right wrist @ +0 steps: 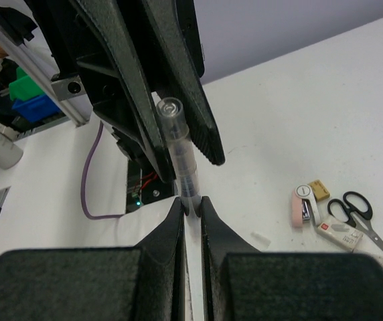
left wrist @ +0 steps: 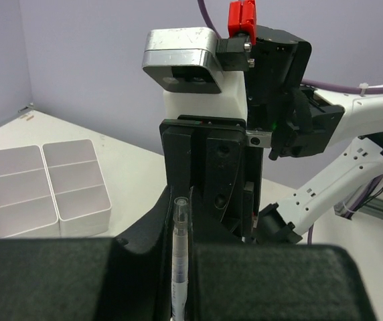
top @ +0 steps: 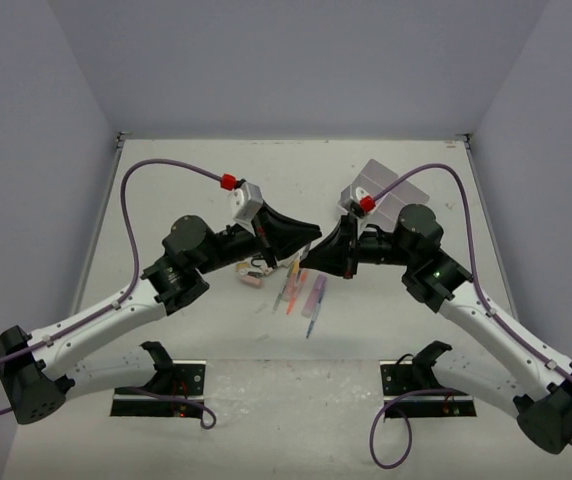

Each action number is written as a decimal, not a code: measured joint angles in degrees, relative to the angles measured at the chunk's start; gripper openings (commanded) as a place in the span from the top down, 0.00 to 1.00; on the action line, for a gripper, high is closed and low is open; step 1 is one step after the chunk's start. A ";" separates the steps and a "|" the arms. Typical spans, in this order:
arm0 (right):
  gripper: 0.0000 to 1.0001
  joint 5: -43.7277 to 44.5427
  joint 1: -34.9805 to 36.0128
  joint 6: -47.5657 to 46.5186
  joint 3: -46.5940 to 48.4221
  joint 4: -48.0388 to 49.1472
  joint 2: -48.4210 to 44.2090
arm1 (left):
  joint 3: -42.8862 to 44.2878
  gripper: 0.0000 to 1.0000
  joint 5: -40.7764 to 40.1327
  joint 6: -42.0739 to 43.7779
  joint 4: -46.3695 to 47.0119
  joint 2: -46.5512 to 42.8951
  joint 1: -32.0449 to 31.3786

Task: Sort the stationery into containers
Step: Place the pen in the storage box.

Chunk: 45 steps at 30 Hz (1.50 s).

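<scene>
1. Left gripper (left wrist: 179, 234) and right gripper (right wrist: 190, 204) both pinch one thin clear-capped pen (right wrist: 178, 144) over the table's middle.
2. White divided plastic box (left wrist: 84, 214) sits near the far right corner, compartments showing only white floors.

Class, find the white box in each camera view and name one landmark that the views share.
Top external: box right of centre, toward the far side, partly behind the right arm.
Left wrist: at the left, on the table.
Right wrist: not in it.
Landmark: the pen, upright in both wrist views.
</scene>
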 measured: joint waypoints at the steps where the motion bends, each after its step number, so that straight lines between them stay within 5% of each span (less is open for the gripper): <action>1: 1.00 0.02 0.06 -0.17 0.46 -0.66 0.44 | -0.68 1.00 -0.35 0.02 0.91 -0.04 0.00; 12: 1.00 -0.78 0.28 -0.60 2.11 -0.52 1.33 | -0.72 0.96 -5.23 0.67 -1.60 -3.35 -0.38; 14: 1.00 -1.03 0.28 -0.60 1.87 0.94 1.24 | 0.30 0.79 -5.81 1.37 -3.30 -3.80 -0.60; 20: 1.00 0.49 0.36 -1.69 1.65 3.68 0.70 | 1.59 0.49 -6.44 2.64 -7.34 -4.64 -1.57; 24: 1.00 2.29 0.45 -2.09 1.11 4.81 0.64 | 2.02 0.00 -8.08 3.01 -8.91 -4.85 -2.26; 30: 1.00 7.96 0.54 -2.30 0.18 5.97 2.60 | 6.26 0.00 -19.90 2.99 -12.05 -5.01 -2.45; 39: 1.00 23.02 0.03 -4.69 0.18 6.03 7.61 | 8.73 0.00 -55.54 -1.15 -30.35 -13.41 -2.51; 45: 1.00 29.25 -2.42 -7.39 0.73 5.94 11.26 | 6.10 0.00 -61.88 -4.75 -44.66 -19.83 -2.51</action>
